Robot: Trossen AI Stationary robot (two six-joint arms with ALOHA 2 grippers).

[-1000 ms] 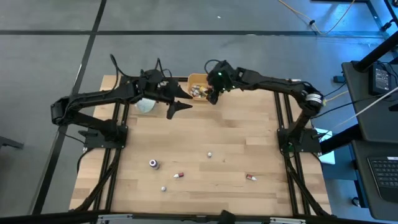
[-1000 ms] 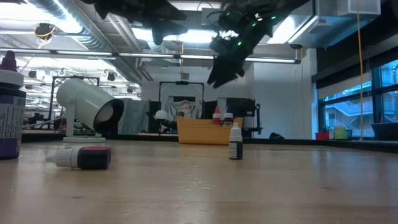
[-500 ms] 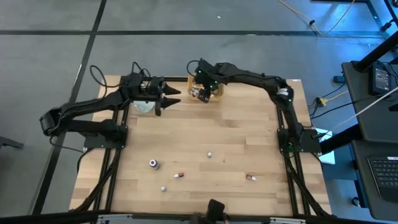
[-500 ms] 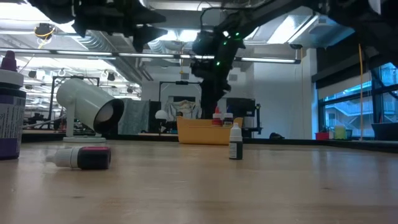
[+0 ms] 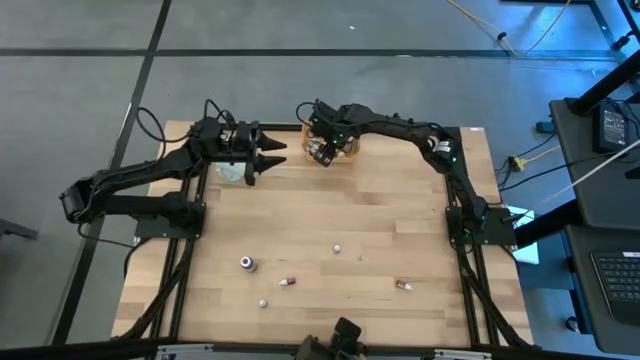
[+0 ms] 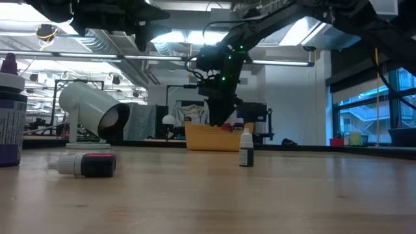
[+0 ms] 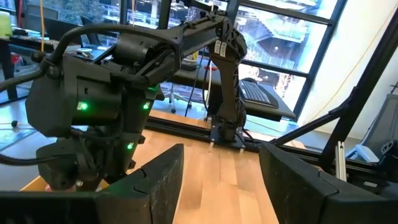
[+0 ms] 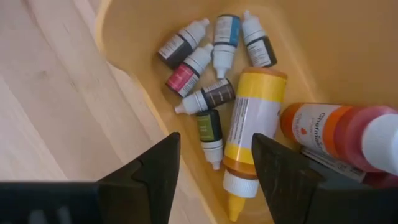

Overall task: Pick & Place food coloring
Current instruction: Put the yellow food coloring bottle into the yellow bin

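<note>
The orange bin (image 5: 335, 137) stands at the table's far edge and holds several food coloring bottles: small droppers (image 8: 189, 71), a green-labelled one (image 8: 210, 127), a yellow bottle (image 8: 252, 130) and an orange-red one (image 8: 336, 134). My right gripper (image 8: 214, 140) hangs open over the bin's left end (image 5: 320, 150), pointing steeply down, its fingers on either side of the green-labelled dropper without touching it. My left gripper (image 5: 272, 156) is open and level, left of the bin, above the white cup (image 5: 232, 172). Loose bottles (image 5: 247, 263) (image 5: 337, 247) (image 5: 403, 286) lie on the near half of the table.
The white cup (image 6: 91, 112) sits tilted on a stand near the far left. In the low view a purple bottle (image 6: 10, 114) stands close at the left, a capped bottle (image 6: 84, 164) lies flat, and a small dropper (image 6: 246, 148) stands in front of the bin (image 6: 218, 140).
My right gripper has gone toward the table's left and down onto the bin's left end, tipping more steeply downward. My left gripper has drawn back toward the table's left and far edge, away from the bin, and now points level.
</note>
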